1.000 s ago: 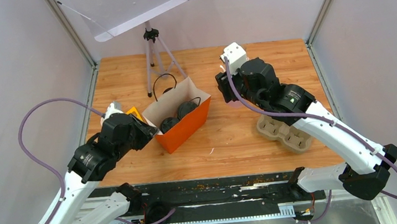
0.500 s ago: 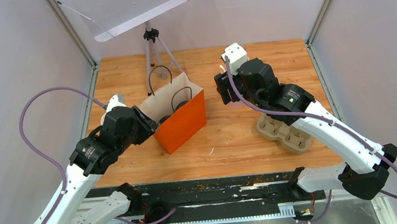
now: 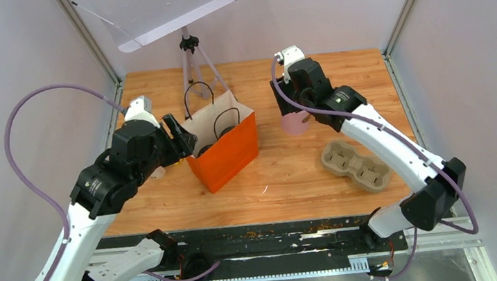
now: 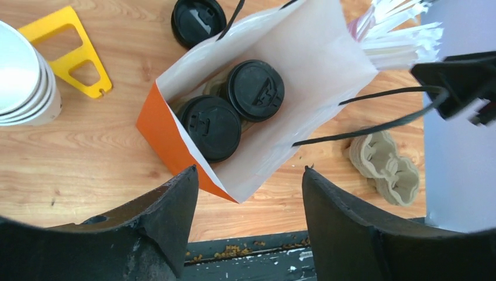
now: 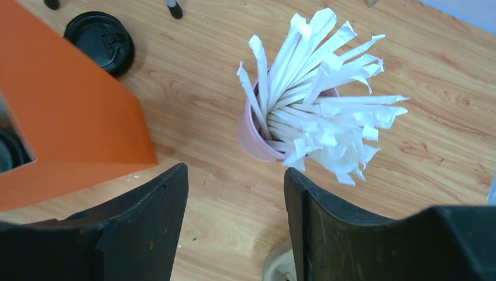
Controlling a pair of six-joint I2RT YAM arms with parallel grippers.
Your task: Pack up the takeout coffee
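Note:
Two takeout coffee cups, seen from above as black lids (image 4: pixel 255 89) (image 4: pixel 212 126), stand side by side inside the orange paper bag (image 4: pixel 157 126). The bag (image 3: pixel 230 158) stands upright and open at mid-table. My left gripper (image 4: pixel 248 170) hovers open above the bag's near corner with nothing between its fingers; from above it (image 3: pixel 177 135) sits at the bag's left edge. My right gripper (image 5: pixel 236 168) is open and empty over bare wood, just short of the pink cup of white straws (image 5: pixel 257 137).
A loose black lid (image 4: pixel 197 20) lies behind the bag. A stack of white cups (image 4: pixel 20 76) and a yellow plastic piece (image 4: pixel 70 50) sit to the left. The brown pulp tray (image 3: pixel 356 164) lies at the right, and a tripod (image 3: pixel 190 63) stands at the back.
My left gripper opened and rose away from the bag's left edge; the bag now stands more upright. My right arm moved lower, uncovering more of the pink straw cup.

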